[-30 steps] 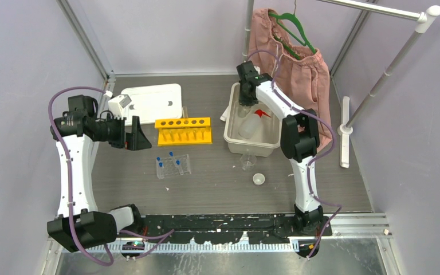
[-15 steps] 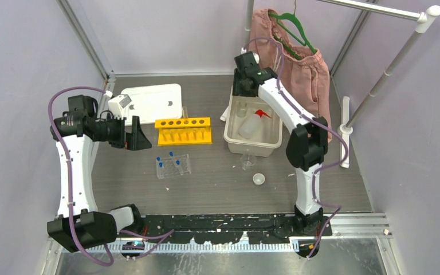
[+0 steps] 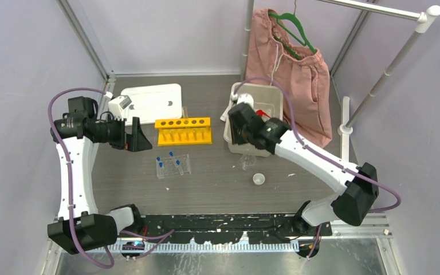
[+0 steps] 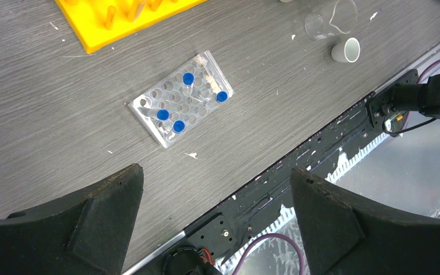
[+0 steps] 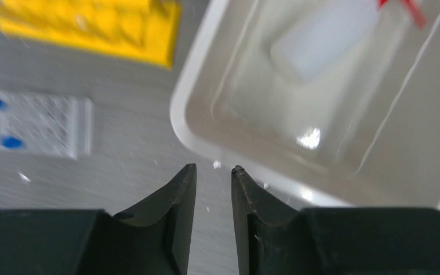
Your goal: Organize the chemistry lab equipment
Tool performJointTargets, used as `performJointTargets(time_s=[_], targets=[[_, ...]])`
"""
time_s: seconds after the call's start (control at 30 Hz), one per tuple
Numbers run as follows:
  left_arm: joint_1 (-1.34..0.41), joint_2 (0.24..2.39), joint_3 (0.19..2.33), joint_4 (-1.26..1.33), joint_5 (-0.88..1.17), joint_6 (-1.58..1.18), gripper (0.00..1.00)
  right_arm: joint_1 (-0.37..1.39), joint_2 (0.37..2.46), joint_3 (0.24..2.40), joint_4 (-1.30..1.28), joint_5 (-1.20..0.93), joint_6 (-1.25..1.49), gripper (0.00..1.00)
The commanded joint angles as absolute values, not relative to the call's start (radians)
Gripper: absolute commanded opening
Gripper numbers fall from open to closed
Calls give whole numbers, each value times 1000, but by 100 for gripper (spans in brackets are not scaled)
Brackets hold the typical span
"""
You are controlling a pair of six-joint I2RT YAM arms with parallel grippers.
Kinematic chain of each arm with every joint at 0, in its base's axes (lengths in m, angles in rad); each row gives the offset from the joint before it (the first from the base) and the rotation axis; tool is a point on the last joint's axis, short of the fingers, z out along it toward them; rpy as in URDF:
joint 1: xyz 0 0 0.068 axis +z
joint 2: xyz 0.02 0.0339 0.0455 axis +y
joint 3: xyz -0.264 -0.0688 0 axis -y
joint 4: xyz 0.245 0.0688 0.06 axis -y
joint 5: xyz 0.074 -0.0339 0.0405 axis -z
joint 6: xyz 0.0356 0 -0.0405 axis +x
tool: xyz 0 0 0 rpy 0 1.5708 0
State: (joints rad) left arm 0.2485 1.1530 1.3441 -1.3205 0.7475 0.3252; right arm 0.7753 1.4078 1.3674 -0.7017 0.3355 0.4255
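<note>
Yellow plastic marks the six-hole tube rack (image 3: 183, 130) near the middle of the top view, with the clear grid rack (image 3: 173, 166) just below it on the grey surface (image 3: 217, 189). To the right you have a white bin (image 3: 270, 91), and the red spout of the squeeze bottle (image 3: 262, 113) shows inside it. Small clear glassware (image 3: 247, 161) and a tiny white cup (image 3: 258, 179) sit below the bin. Your left end effector (image 3: 139, 136) hangs left of the yellow rack. Your right end effector (image 3: 239, 129) is over the bin's lower left corner. In the left wrist view, the two fingers (image 4: 109, 200) stand wide apart and empty at the bottom of the frame. The grid rack lies at centre above them with four blue-capped tubes (image 4: 188, 78) in it, and the glassware and cup are at upper right. In the right wrist view, which is blurred, the fingertips (image 5: 186, 177) are a narrow gap apart with nothing between them. The bin's rim curves just above them, the bottle lies inside the bin at upper right, and the yellow rack and grid rack are at the left edge.
</note>
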Motion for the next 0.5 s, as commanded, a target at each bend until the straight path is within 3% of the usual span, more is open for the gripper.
performJointTargets(time_s=[0.0, 0.2, 0.47], targets=[[247, 1127, 1340, -1305, 779, 338, 99, 856, 1363, 1196, -660, 394, 514, 35], [247, 1128, 1341, -1308, 779, 333, 98, 895, 1370, 1059, -612, 395, 564, 40], [247, 1129, 1348, -1310, 765, 339, 98, 897, 1429, 1030, -602, 443, 544, 40]])
